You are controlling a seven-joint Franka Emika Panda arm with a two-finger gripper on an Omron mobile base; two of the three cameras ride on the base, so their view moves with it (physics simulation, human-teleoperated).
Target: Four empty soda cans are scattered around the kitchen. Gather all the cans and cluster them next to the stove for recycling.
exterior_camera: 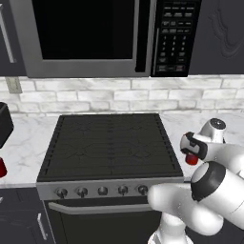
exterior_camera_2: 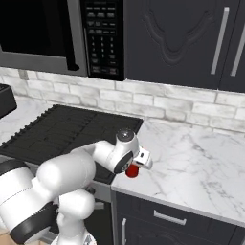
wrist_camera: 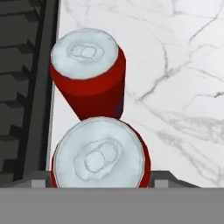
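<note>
Nearest can sits between gripper fingers, jaws hugging it, at counter edge beside stove. Second can just behind, maybe touching. Release crooked and you topple both.

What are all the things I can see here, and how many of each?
soda cans: three, red with silver tops; two upright on the counter beside the stove, one at the far left counter edge
stove: one, black, five knobs, centre
microwave: one, dark, above the stove
toaster: one, black, left counter
counter: white marble
cabinets: dark
gripper: one, fingers either side of the nearer can
</note>
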